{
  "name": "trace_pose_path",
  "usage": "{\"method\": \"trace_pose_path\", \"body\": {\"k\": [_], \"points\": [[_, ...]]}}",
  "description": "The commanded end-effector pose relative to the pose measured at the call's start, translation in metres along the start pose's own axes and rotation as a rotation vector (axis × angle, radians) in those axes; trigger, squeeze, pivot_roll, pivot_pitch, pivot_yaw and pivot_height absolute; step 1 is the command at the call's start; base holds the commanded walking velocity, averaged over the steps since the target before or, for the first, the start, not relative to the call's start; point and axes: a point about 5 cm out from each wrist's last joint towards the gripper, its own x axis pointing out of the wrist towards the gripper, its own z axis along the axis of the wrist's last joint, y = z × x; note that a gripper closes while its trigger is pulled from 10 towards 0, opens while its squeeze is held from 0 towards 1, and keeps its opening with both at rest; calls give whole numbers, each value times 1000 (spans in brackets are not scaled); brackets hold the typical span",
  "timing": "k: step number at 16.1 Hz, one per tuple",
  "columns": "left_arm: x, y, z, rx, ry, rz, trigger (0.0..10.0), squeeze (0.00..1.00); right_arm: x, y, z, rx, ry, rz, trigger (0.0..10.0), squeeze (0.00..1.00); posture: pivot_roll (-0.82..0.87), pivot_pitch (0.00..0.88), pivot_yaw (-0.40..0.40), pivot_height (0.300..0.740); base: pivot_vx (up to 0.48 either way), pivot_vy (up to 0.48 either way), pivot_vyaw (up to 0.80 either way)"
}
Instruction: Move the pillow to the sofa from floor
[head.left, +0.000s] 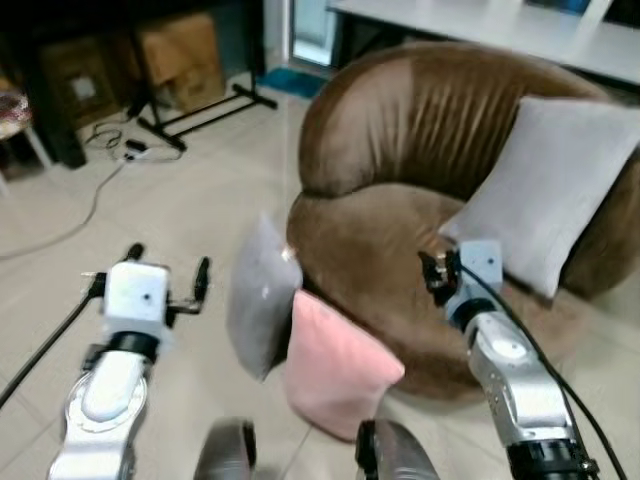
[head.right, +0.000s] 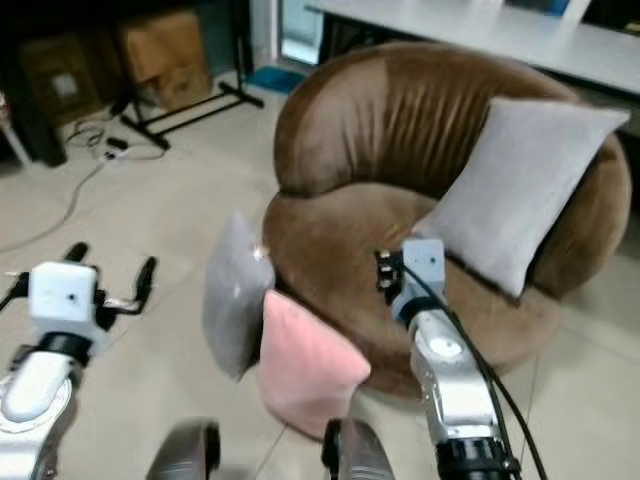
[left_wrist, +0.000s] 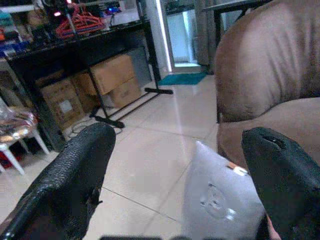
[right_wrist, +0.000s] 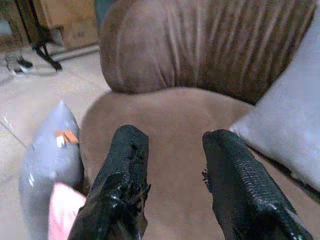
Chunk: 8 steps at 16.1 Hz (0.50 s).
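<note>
A grey pillow (head.left: 262, 298) stands on the tiled floor, leaning on the front of the round brown sofa (head.left: 400, 130). A pink pillow (head.left: 335, 365) leans beside it, nearer to me. Another grey pillow (head.left: 545, 190) rests on the sofa seat against its backrest. My left gripper (head.left: 167, 268) is open, held over the floor to the left of the grey floor pillow (left_wrist: 220, 195). My right gripper (right_wrist: 172, 150) is open over the sofa seat (right_wrist: 175, 120), holding nothing.
Cardboard boxes (head.left: 180, 55) and a black metal rack foot (head.left: 195, 115) stand at the back left, with a cable and power strip (head.left: 125, 150) on the floor. A white chair leg (head.left: 30, 140) is at far left. A white counter (head.left: 500, 25) runs behind the sofa.
</note>
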Motion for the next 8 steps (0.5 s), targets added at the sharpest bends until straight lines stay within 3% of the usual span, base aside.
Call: {"method": "trace_pose_path", "body": {"k": [1,6,8], "points": [[-1,3,-1,7,10,12,10000,0,2,9,5,-8,-19,35,10000,0,24,0,-47,612,292,0,0],[-1,4,-1,10,13,15,10000,0,3,10,5,-18,-18,41,10000,0,27,0,-50,612,273,0,0],[-1,5,0,25,3,28,10000,0,2,10,3,-11,-13,36,10000,0,27,0,-47,612,0,0,0]]}}
